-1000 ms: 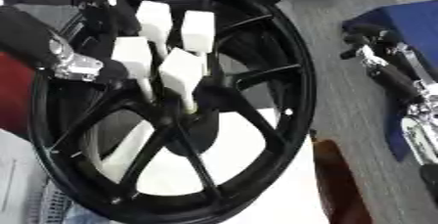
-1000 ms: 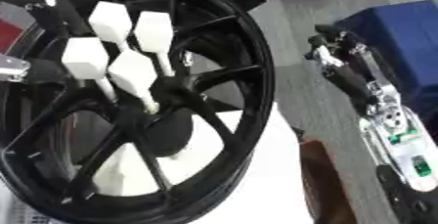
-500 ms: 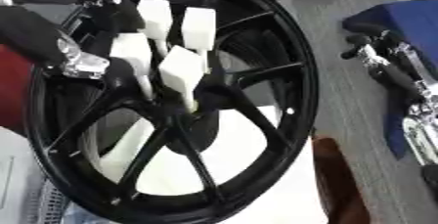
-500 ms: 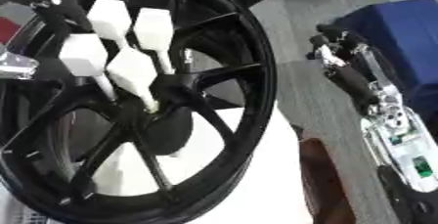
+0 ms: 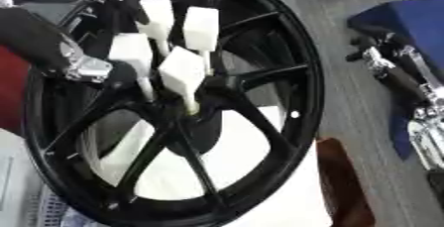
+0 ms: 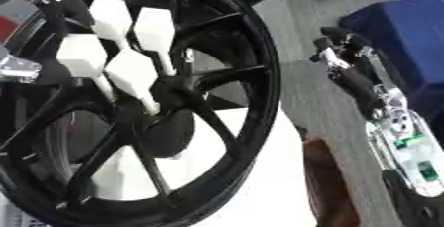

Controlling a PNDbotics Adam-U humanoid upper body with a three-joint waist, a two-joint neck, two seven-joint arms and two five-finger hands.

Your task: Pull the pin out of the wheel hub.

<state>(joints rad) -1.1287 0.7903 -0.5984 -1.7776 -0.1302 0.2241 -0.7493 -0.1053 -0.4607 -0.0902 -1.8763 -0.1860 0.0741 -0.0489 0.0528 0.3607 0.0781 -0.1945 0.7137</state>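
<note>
Pin (image 5: 193, 106) at wheel hub (image 5: 187, 117), beside left hand (image 5: 160, 47) fingertips; fingers straight, spread; right hand (image 6: 343, 47) well apart, closure unclear.

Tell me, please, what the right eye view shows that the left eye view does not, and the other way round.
Only the right eye view shows the right arm's lower part, with a white cover and green patches; the left eye view cuts it off at the edge. The left eye view shows more of the red surface beside the wheel's left rim and more of the left arm. Both show the black wheel standing on a white surface, the left hand beside the white-topped pins at the hub, and the right hand idle beside a blue object.
</note>
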